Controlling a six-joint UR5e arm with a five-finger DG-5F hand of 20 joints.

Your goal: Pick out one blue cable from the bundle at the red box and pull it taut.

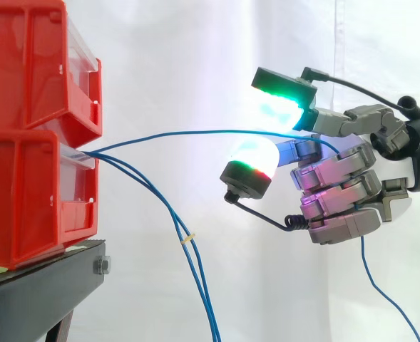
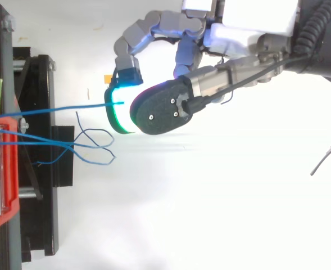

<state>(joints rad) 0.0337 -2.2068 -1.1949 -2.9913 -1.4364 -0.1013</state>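
Two stacked red bins (image 1: 24,192) sit on the black stand (image 1: 38,292) at the left. Several blue cables leave the lower bin's front. One blue cable (image 1: 195,132) runs almost level, in a slight arch, from the bin to my hand (image 1: 338,185). My hand is shut on that cable, which passes between the glowing green-tipped pads and the curled fingers. Its free end (image 1: 381,285) hangs down below my hand. From above, the same cable (image 2: 69,108) meets the green pad of my hand (image 2: 210,73).
Two other blue cables (image 1: 174,214) droop from the bin towards the floor, held together by a small yellow tie (image 1: 188,239). From above they loop loosely (image 2: 89,147) beside the stand (image 2: 36,112). A white curtain hangs behind.
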